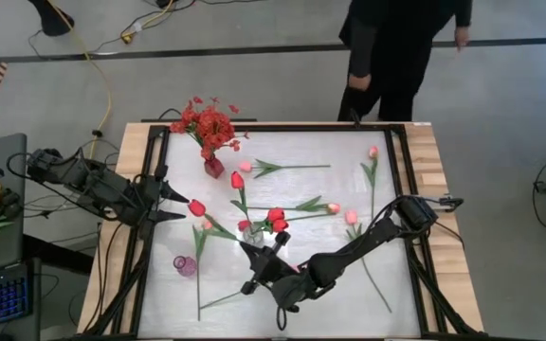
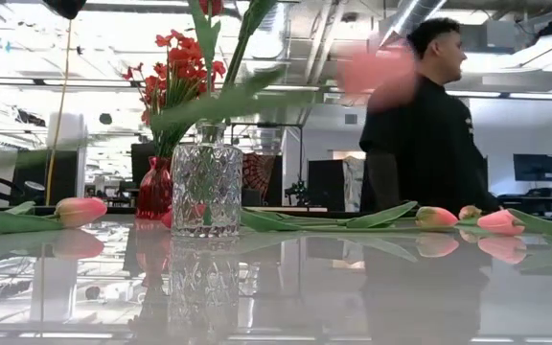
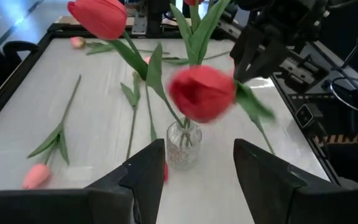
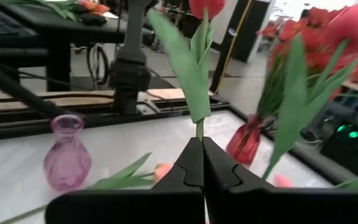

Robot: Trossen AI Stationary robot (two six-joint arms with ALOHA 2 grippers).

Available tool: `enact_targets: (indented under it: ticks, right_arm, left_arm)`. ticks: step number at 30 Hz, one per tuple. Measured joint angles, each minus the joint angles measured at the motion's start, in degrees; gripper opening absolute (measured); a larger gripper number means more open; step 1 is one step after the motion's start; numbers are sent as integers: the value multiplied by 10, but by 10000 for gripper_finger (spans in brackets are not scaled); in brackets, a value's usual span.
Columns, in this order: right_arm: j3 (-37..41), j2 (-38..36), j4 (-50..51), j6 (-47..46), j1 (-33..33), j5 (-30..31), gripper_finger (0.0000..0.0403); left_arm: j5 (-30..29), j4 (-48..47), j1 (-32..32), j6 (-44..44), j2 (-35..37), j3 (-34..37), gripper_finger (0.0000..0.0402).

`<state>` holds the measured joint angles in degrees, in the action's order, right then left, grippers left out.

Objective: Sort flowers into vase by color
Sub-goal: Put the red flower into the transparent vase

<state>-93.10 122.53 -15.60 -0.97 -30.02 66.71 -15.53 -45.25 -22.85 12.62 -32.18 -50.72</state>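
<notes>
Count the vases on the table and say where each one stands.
3. The red vase stands at the far side, holding the red spray. The clear glass vase sits mid-table with red tulips in it. The pink vase stands empty near the left front.

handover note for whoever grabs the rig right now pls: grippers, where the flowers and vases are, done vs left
Right gripper: shut on a red tulip stem, near the clear vase.
Left gripper: open, empty, at the table's left side facing the clear vase.
Done: red sprays sit in the red vase; red tulips already stand in the clear vase.
Left: pink vase is empty. Pink tulips lie loose across the table, and a red tulip is still in the right gripper.
A person stands at the far edge.
</notes>
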Motion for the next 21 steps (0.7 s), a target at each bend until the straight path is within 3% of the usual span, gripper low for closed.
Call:
enact_targets:
  ticks: [7,16,21]
  right_arm:
    - [0,-30,-14,16,-2,10,17]
    - [0,-31,-117,103,1,-11,17]
    - [0,-31,-142,116,1,-28,17]
  left_arm:
    - [1,7,0,6,-1,4,178]
    - [29,84,0,27,27,90,178]
    - [75,229,0,64,41,173,178]
